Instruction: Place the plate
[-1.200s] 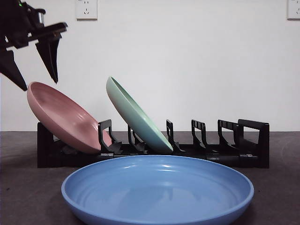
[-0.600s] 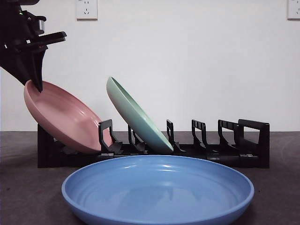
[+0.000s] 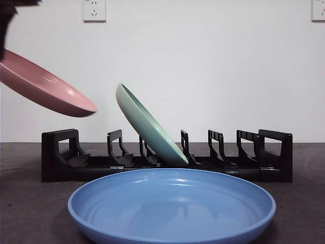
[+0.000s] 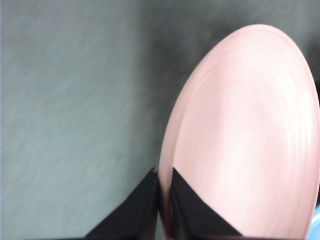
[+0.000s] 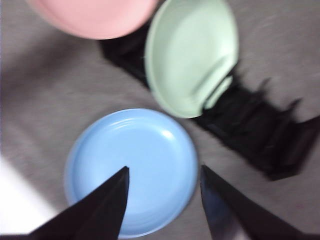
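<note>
Behind everything stands a plain white wall [image 3: 203,66] carrying two power sockets, one [image 3: 94,9] high above my left fingers and one [image 3: 318,9] at the far corner. Dark grey tabletop [image 3: 30,203] spreads beneath both my grippers.

Next in size comes one long black plastic dish rack [image 3: 167,155], a row of upright dividers, lying beyond my right fingers and below the plate my left ones carry.

I count three plates. One wide round glossy blue plate [image 3: 171,203] lies flat on the table, in front of the rack and directly under my right gripper [image 5: 162,190], whose two jaws stand wide apart with nothing between them, well above the plate. One round pale green plate [image 3: 150,127] leans tilted in the rack, its lower edge wedged among the middle dividers, farther out from my right fingers than the blue one. One round pink plate [image 4: 245,140] is up in the air, clear of the rack and tilted shallowly; the slots below it at that end of the rack hold nothing.

My left gripper [image 4: 164,200] has its two jaws pinched narrow on the pink plate's rim, one jaw against the outer face and one over the inner face.
</note>
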Tool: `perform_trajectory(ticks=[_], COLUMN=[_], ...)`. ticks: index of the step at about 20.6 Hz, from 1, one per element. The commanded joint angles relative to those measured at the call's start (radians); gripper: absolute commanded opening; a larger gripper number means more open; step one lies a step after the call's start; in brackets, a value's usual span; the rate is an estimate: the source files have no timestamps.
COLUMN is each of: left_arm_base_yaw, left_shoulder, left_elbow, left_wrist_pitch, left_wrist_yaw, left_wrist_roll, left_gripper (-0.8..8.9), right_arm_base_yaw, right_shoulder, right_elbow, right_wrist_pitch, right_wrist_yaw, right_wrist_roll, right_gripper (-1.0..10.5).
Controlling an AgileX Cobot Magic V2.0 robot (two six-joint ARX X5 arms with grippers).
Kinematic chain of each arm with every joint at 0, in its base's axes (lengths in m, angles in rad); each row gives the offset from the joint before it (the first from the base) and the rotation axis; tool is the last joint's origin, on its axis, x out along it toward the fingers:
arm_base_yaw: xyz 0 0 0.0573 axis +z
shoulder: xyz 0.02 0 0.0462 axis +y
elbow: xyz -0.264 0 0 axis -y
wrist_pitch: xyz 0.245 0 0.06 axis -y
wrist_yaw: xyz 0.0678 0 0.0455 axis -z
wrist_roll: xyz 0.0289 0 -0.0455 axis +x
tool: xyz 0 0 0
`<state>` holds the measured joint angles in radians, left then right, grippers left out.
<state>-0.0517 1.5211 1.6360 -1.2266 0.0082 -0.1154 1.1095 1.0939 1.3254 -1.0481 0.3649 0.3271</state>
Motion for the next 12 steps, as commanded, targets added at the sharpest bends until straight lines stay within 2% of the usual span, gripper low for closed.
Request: perform_trajectory(ticks=[1,5,12], left_arm_base_yaw=[0.002,0.002,0.002], left_shoulder=[-0.058,-0.156,-0.361], left_elbow=[0.013,-0.056,-0.263], left_wrist_pitch=[-0.019,-0.031,-0.019], left_wrist_yaw=[0.002,0.021,0.139], left_wrist_roll=[0.029,0.028,-0.002], left_gripper=[0.16,0.16,0.15], right_arm_base_yaw=[-0.003,-0.052,-0.126], right_shoulder=[0.009,0.009,0.009], right_elbow=[0.017,0.017,0.017], right_wrist_pitch=[0.003,0.003,-0.009], right_wrist_yaw=[0.094,0.122,0.121], right_wrist_roll=[-0.058,-0.082,-0.102], right_gripper=[2.2,2.2,2.2])
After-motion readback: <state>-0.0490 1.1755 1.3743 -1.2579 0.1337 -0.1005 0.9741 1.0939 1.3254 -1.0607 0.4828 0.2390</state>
